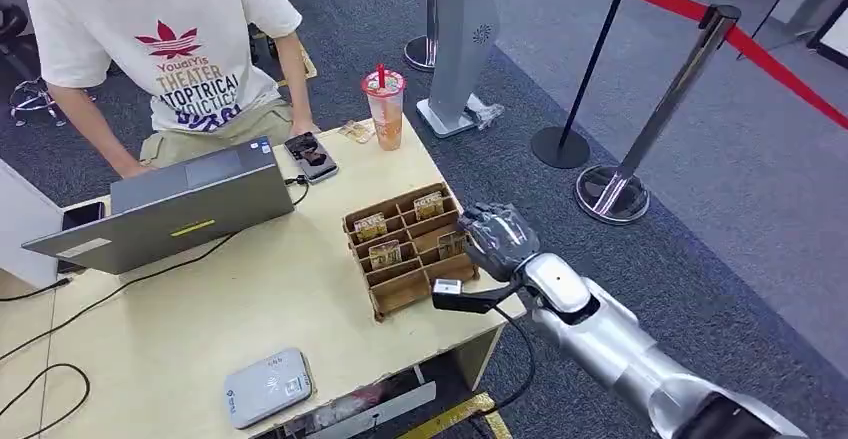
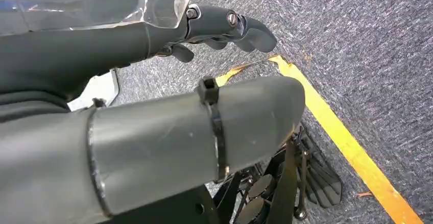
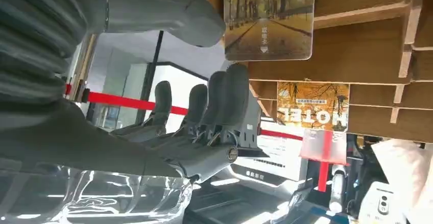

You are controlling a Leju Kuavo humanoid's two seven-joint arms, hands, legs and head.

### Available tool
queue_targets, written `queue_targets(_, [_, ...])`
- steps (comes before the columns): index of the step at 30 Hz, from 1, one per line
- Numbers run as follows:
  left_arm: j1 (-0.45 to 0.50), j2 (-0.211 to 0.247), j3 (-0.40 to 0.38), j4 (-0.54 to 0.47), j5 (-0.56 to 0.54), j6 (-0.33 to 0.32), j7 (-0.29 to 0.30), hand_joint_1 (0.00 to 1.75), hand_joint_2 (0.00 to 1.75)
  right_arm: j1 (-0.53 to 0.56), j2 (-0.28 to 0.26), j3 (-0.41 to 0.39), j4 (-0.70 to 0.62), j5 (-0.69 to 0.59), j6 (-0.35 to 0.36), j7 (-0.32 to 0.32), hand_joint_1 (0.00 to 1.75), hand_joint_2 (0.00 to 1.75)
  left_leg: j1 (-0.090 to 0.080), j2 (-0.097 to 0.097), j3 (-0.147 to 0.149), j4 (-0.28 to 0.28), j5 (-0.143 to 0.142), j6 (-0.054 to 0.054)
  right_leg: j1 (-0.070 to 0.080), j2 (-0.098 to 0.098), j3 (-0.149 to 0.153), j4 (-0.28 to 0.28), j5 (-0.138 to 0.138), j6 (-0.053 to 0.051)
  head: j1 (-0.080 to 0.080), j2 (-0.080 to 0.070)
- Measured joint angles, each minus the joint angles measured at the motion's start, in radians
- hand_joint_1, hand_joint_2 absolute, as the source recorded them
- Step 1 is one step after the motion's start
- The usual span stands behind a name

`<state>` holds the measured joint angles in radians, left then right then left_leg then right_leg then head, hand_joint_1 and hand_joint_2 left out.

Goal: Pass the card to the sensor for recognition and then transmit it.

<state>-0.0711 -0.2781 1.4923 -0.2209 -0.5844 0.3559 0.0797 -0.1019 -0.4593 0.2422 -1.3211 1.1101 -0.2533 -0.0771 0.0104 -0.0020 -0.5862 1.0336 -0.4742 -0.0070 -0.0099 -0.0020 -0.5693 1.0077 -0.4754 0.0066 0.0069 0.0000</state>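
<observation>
Silver and bent at the elbow, the right arm [image 1: 610, 344] rises from the lower right of the head view to the table's [image 1: 250, 299] near right corner. Its right hand [image 1: 497, 236] hangs palm down over the right end of the wooden card rack [image 1: 405, 254], beside the rack's near-right slot. The wrist view shows its fingers [image 3: 224, 101] apart and only slightly curled, with nothing between them and the thumb [image 3: 153, 9]. A card [image 3: 269, 19] printed with an autumn avenue stands in the slot just beside the thumb tip, near but not gripped; a second card [image 3: 312, 106] marked HOTEL sits one slot further on. Four cards stand in the rack in the head view, the nearest to the hand at [image 1: 450, 245].

Left of the arm, at the table's near edge, lies the grey card sensor [image 1: 268, 387]. The left hand [image 2: 224, 27] hangs over grey carpet and a yellow floor stripe [image 2: 337, 132], fingers curled loosely, holding nothing.

Further back sit a laptop [image 1: 175, 214], a phone [image 1: 310, 156] and an iced drink [image 1: 385, 109], with a person [image 1: 170, 49] at the far edge.
</observation>
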Motion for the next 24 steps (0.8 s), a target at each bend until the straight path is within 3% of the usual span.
queue_targets(13, [0.000, 0.003, 0.000, 0.000, -0.002, -0.003, 0.001, 0.00, 0.00, -0.004, 0.000, 0.000, -0.006, 0.003, 0.002, -0.002, 0.99, 1.75, 0.000, 0.000, 0.000, 0.000, 0.000, 0.000, 0.000, 0.000, 0.000, 0.000, 0.000, 0.000, 0.000, 0.000])
queue_targets(24, [0.000, 0.003, 0.000, 0.000, 0.006, 0.003, 0.002, 0.00, 0.00, -0.071, 0.008, 0.024, 0.025, 0.006, 0.015, -0.022, 1.08, 1.75, 0.000, 0.000, -0.001, 0.000, 0.000, 0.000, 0.000, 0.000, 0.000, 0.000, 0.000, 0.000, 0.000, 0.000])
